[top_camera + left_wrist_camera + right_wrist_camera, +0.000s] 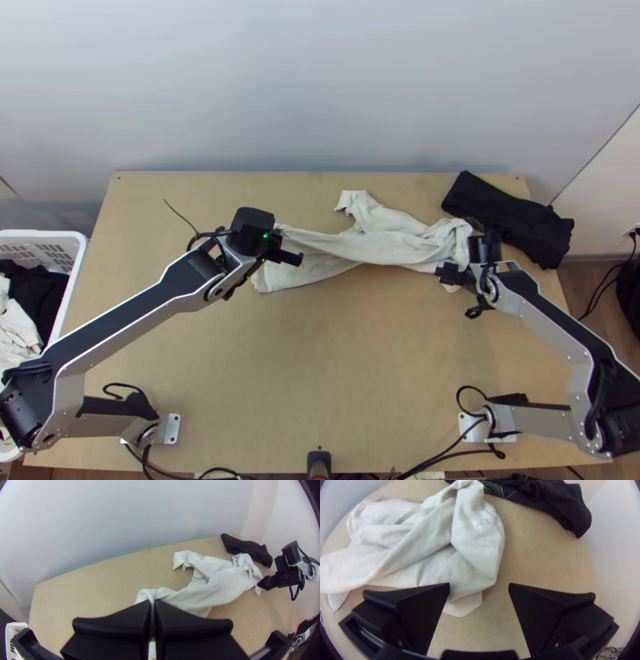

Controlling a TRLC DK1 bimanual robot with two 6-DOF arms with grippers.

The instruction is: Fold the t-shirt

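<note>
Top view: basket [78, 242] holds clothes [34, 294]; left claw [285, 250] pinches shirt [384, 246], right claw [452, 274] spread.

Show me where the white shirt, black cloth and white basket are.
White shirt [388, 246], top view, on its bunched middle.
Black cloth [512, 220], top view, on its middle.
White basket [40, 234], top view, on its far rim.

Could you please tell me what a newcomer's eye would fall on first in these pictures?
Probably the pale shirt, bunched and twisted across the far half of the table, with the left gripper pinching it at one end. Next, the right gripper, its jaws open beside the other end. Then the black cloth at the table's far right corner, dark against the light wood.
</note>
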